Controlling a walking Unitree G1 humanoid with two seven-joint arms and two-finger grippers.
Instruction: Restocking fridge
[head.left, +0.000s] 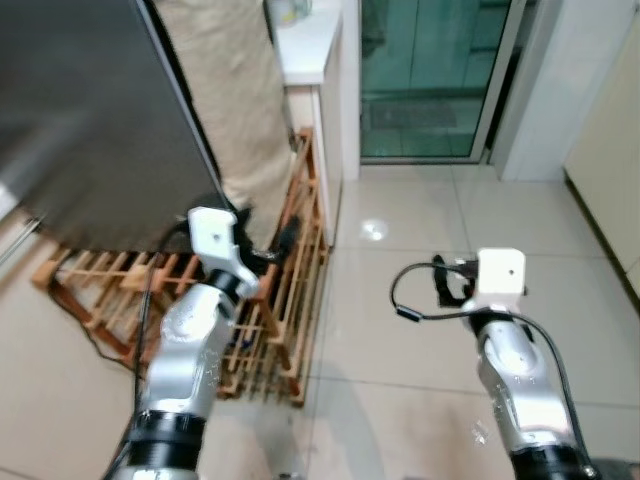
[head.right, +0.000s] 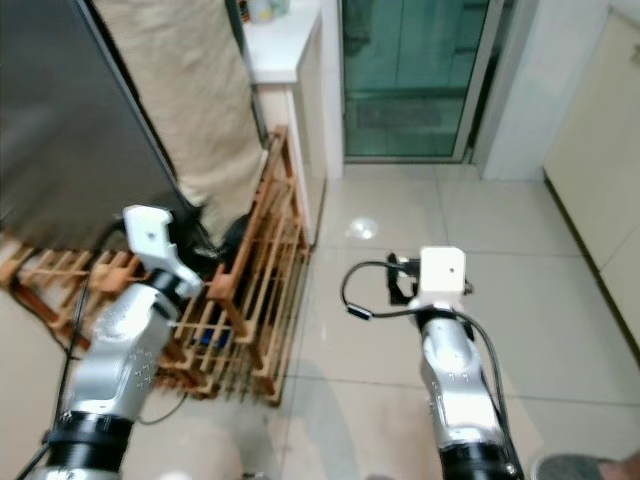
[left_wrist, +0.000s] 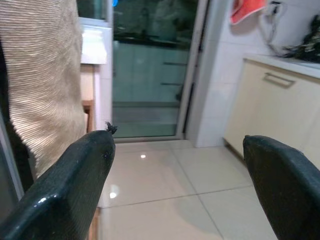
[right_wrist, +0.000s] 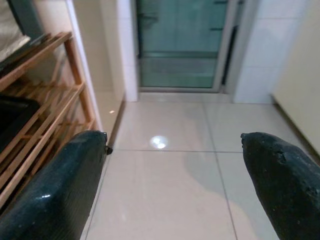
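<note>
The dark grey fridge stands at the left, and I see one flat panel of it. My left gripper is raised beside it, over a wooden rack, and its fingers stand wide apart, open with nothing between them. My right gripper hovers over the tiled floor to the right. It is also open and empty, as its fingers show in the right wrist view. I can make out no goods for the fridge.
A beige woven cloth hangs between the fridge and a white counter. The wooden rack stands upright on the floor against the counter's base. A glass sliding door is straight ahead, and cream cabinets line the right.
</note>
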